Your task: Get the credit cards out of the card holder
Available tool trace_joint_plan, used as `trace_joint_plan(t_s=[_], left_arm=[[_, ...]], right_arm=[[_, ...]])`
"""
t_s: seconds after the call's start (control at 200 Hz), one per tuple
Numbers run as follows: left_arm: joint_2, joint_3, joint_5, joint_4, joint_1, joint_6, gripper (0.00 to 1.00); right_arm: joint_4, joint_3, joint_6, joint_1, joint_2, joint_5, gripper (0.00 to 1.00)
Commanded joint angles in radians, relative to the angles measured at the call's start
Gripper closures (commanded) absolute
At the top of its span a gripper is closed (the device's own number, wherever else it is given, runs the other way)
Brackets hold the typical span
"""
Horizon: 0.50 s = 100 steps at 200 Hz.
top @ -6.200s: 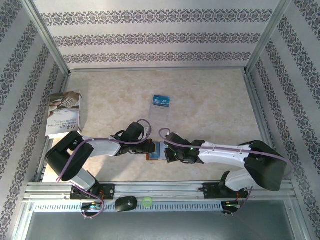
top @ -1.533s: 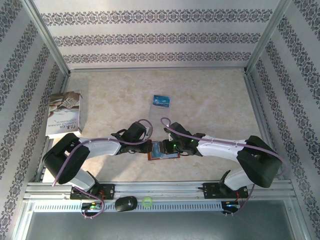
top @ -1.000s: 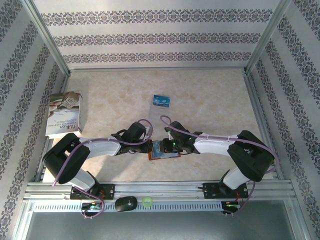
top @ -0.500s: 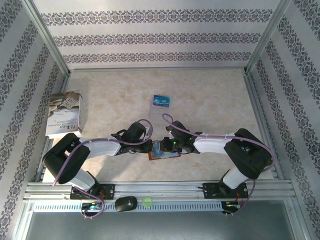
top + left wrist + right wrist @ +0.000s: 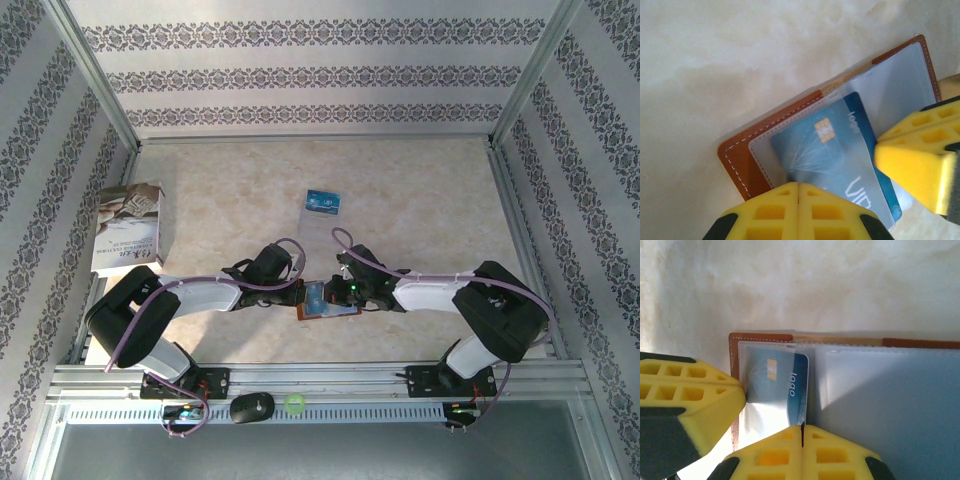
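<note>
The card holder [image 5: 330,314] lies open on the table between both arms; its brown leather edge [image 5: 740,160] and clear sleeves [image 5: 880,390] show. A blue credit card [image 5: 825,150] with a gold chip sticks partway out of a sleeve. My right gripper [image 5: 802,429] is shut, and the card's [image 5: 772,380] lower right edge runs into the seam between its fingers. My left gripper [image 5: 798,186] is shut at the sleeve's outer edge, where the film puckers at its tips. In the top view the left gripper [image 5: 300,295] and right gripper [image 5: 341,293] face each other over the holder.
Another blue card [image 5: 323,201] lies on a pale translucent sheet [image 5: 320,228] farther back. A white-grey booklet [image 5: 128,228] leans at the left wall. Metal frame posts and patterned walls close in the table on three sides. A dark mouse-like object [image 5: 252,407] sits on the front rail.
The right gripper's jaws have closed over the last second, and its arm has shifted slightly at the holder. The left arm and the card holder stay where they were.
</note>
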Motion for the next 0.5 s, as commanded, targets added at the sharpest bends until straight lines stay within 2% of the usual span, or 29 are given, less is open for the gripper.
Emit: trace_joint_plan(t_s=[0.0,0.21,0.495], left_arm=[[0.013,-0.029,-0.015,-0.031,0.010,0.000,1.00],[0.011,-0.030,-0.013,-0.029,0.016,0.003,1.00],[0.010,-0.019,-0.007,-0.037,0.024,0.014,1.00]], right_arm=[[-0.031,-0.046,0.012,0.000,-0.041,0.066,1.00],[-0.143,-0.064,0.004,0.010,-0.142,0.155,1.00],[-0.374,0.045,-0.074,0.048,-0.202,0.274,1.00]])
